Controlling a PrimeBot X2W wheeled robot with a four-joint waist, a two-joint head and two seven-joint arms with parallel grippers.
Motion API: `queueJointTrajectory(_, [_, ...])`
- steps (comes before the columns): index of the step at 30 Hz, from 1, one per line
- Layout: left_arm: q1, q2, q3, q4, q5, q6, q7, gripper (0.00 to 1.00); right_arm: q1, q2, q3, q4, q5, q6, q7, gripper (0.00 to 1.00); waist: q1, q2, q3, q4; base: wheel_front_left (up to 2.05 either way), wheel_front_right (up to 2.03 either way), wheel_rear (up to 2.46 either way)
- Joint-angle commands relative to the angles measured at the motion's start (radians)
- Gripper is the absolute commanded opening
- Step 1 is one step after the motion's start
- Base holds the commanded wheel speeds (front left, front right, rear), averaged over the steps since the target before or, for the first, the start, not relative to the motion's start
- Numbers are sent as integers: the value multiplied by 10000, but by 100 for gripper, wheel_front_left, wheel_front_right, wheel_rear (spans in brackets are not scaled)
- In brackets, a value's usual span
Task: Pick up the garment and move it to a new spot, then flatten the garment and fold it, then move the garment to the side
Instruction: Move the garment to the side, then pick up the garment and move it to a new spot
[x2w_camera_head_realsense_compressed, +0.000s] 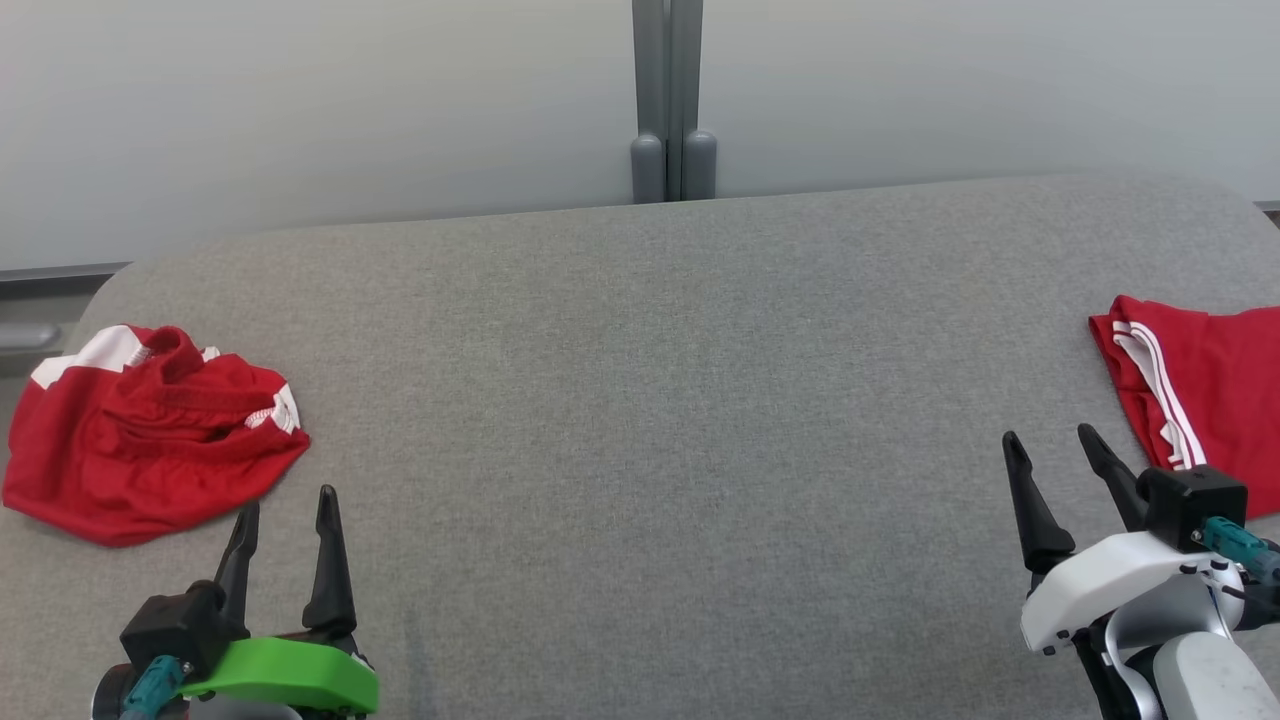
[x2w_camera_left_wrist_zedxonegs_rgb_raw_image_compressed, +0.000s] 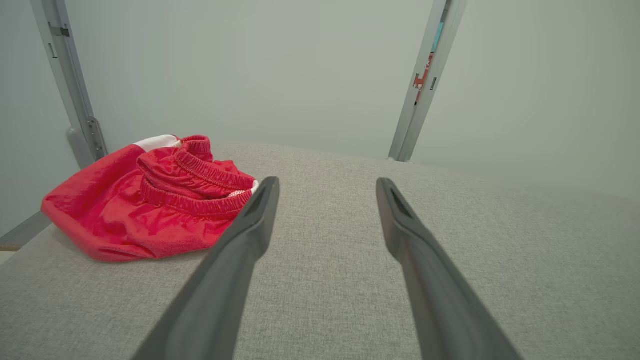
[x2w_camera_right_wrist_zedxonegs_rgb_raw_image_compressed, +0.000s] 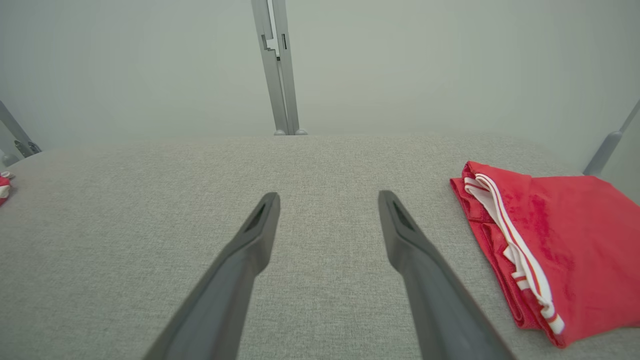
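Observation:
A crumpled red garment (x2w_camera_head_realsense_compressed: 150, 435) with white panels and an elastic waistband lies bunched at the left end of the grey padded table (x2w_camera_head_realsense_compressed: 640, 400); in the left wrist view the garment (x2w_camera_left_wrist_zedxonegs_rgb_raw_image_compressed: 145, 205) sits left of my fingers. My left gripper (x2w_camera_head_realsense_compressed: 285, 510) is open just right of and nearer than it, holding nothing. A second red garment (x2w_camera_head_realsense_compressed: 1200, 390) with white stripes lies folded flat at the right edge, seen as the folded garment (x2w_camera_right_wrist_zedxonegs_rgb_raw_image_compressed: 545, 250) in the right wrist view. My right gripper (x2w_camera_head_realsense_compressed: 1050, 450) is open just left of it, with nothing between its fingers.
A grey vertical post (x2w_camera_head_realsense_compressed: 668, 100) stands behind the table's far edge, against a pale wall. The table's rounded corners fall away at the far left and far right. Bare grey fabric spans the wide stretch between the two garments.

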Motion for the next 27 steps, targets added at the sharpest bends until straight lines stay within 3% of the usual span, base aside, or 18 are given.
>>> queueJointTrajectory(1, [156, -32, 47, 37, -89, -22, 2, 100, 91, 43, -13, -62, -17, -18, 44, 100, 0, 0, -23, -9, 0, 0, 0])
queueJointTrajectory(15, [-101, -55, -127, 87, 19, -23, 2, 100, 286, 245, -66, 19, -236, -18, -35, 100, 0, 0, 3, 272, 0, 0, 0])
queueJointTrajectory(27, [-128, -13, -93, 81, 73, -23, 1, 100, 303, 385, 33, 146, -261, -18, -214, 100, 0, 0, 114, 1705, 0, 0, 0])
